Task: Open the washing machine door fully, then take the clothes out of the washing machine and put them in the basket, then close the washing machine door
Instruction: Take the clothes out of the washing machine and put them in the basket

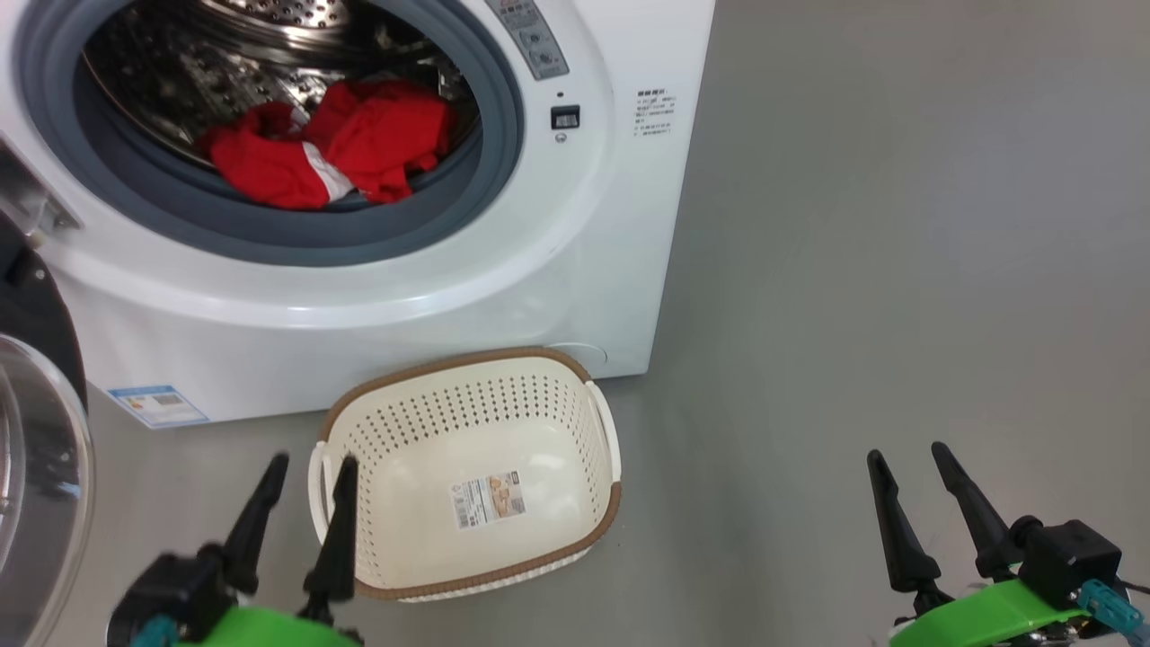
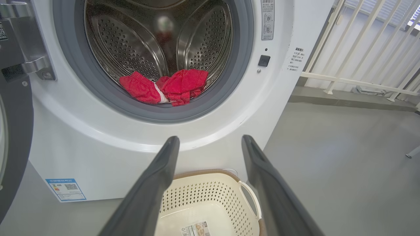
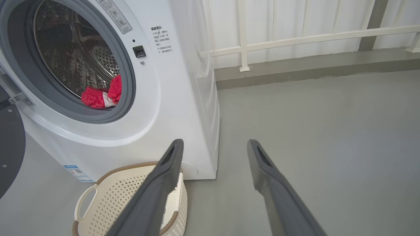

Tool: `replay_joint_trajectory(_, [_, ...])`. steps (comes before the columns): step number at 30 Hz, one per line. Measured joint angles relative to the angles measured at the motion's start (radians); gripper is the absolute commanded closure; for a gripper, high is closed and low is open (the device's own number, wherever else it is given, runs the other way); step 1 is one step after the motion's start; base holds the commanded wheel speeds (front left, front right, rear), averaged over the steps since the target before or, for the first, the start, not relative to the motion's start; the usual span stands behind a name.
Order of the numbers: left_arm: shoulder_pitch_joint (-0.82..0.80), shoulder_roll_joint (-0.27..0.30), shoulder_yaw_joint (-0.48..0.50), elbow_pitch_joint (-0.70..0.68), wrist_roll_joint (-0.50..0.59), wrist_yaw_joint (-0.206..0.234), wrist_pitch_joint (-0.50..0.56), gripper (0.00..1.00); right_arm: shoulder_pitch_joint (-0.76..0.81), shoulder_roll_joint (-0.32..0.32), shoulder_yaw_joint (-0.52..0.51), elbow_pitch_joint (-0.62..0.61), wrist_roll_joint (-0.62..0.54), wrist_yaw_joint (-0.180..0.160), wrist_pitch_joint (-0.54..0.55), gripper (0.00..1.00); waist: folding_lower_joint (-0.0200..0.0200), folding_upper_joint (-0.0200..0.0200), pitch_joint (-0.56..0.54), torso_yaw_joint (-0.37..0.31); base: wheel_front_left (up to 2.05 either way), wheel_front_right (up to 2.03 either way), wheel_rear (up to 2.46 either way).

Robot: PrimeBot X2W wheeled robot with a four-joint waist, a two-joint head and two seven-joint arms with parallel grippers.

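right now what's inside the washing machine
Red clothes with a white patch lie bunched at the bottom front of the steel drum, against the grey rubber ring. Anything beneath the bunch is covered.

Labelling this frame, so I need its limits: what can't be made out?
- washing machine door: cut off by head view's left edge; full swing unclear.
- clothes: bunched, garment count unclear; rubber ring hides part in right wrist view.
- sticker in basket: print too small.
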Motion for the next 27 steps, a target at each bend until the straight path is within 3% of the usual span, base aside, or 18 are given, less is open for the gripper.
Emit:
replay_joint_trajectory(9, [-0.278,0.000,-0.022,0.120,0.055,0.000,0.000,0.00,-0.064,0.004,0.009,-0.008,0.007,0.000,0.000,0.00,0.0000,0.0000,0.082,-0.010,0.00,0.00,0.00])
replay_joint_trajectory(27, [-0.870,-0.002,0.018,0.530,0.147,0.002,0.000,0.00,-0.214,0.016,0.038,-0.023,0.026,0.000,-0.003,0.00,0.0000,0.0000,0.312,-0.065,0.00,0.00,0.00])
